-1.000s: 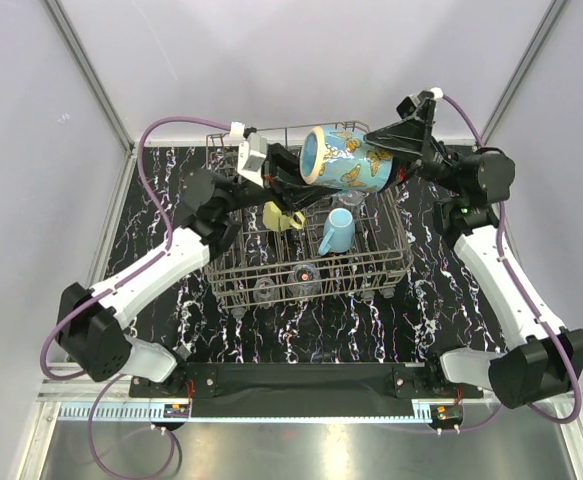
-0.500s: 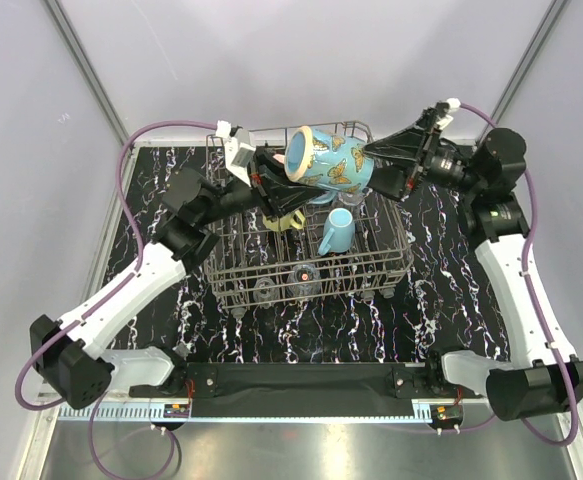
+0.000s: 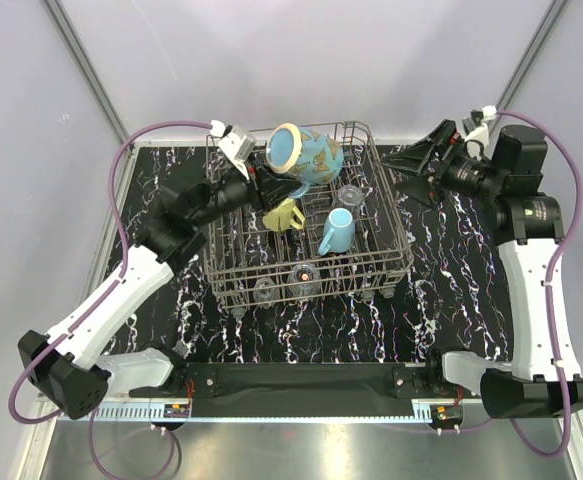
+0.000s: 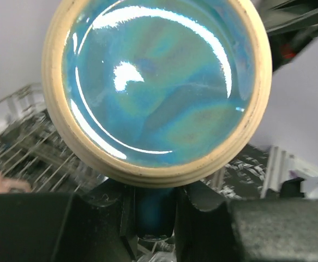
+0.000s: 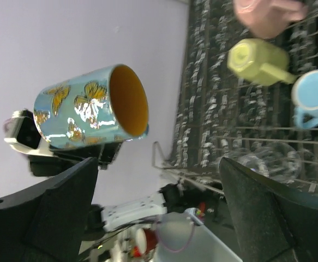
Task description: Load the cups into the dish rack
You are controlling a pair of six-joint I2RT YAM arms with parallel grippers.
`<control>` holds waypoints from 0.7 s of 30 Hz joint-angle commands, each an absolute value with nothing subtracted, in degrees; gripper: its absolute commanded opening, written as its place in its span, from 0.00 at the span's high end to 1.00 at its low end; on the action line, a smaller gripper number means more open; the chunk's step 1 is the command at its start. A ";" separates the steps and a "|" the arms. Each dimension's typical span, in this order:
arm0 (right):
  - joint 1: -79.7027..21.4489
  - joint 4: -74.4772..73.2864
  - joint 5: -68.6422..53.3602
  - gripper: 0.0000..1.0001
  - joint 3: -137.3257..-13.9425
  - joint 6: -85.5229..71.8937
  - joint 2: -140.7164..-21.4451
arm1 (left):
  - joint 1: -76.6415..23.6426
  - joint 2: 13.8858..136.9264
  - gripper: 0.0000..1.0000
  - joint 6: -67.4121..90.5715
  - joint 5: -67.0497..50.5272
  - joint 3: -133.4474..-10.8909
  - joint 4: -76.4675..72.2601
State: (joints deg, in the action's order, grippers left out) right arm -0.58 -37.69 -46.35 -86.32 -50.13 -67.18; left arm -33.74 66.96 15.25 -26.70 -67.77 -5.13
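Note:
A teal-blue butterfly mug (image 3: 306, 157) with an orange inside (image 5: 127, 101) hangs tilted above the far middle part of the dish rack (image 3: 395, 256). My left gripper (image 3: 269, 182) is shut on its handle. The left wrist view is filled by its glossy base (image 4: 156, 82), with the handle pinched between the jaws (image 4: 155, 210). My right gripper (image 3: 412, 164) stands open and empty beyond the rack's far right corner, apart from the mug (image 5: 160, 164). Inside the rack sit a yellow mug (image 3: 283, 214), a light blue mug (image 3: 338, 230) and a clear glass (image 3: 349, 194).
Two more clear glasses (image 3: 304, 276) (image 3: 263, 290) stand along the rack's near side. A pink mug (image 5: 265, 13) lies beside the yellow mug (image 5: 257, 61) in the right wrist view. Black marbled tabletop (image 3: 451, 290) surrounds the rack, with light walls close on three sides.
My right gripper has pulled back to the right, away from the butterfly mug. The left arm has carried the mug left and toward the back, turning its base upward.

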 commanded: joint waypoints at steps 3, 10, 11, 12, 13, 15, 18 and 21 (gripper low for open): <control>-0.26 -51.14 -29.89 0.00 -92.37 -35.60 -65.57 | -31.64 68.10 1.00 9.41 -11.53 -76.54 4.52; -0.26 -50.01 -30.41 0.00 -90.45 -35.15 -65.83 | -28.57 70.84 1.00 9.06 1.74 -78.66 11.94; -0.26 -49.84 -30.58 0.00 -90.27 -35.24 -65.74 | -28.56 71.36 1.00 8.62 5.59 -79.71 13.43; -0.35 -49.40 -30.67 0.00 -89.74 -35.24 -65.83 | -28.56 72.59 1.00 8.53 7.36 -80.24 14.06; -0.26 -49.22 -30.76 0.00 -89.65 -35.33 -65.92 | -28.48 73.21 1.00 8.35 9.99 -80.85 14.67; -0.35 -49.22 -30.67 0.00 -89.39 -35.24 -66.00 | -28.39 75.31 1.00 8.43 12.73 -82.70 16.26; -0.26 -49.04 -30.50 0.00 -89.03 -35.16 -66.01 | -28.30 78.56 1.00 9.05 17.21 -85.33 18.01; -0.26 -48.96 -30.24 0.00 -88.77 -35.16 -65.83 | -28.13 83.48 1.00 11.24 22.75 -90.34 22.84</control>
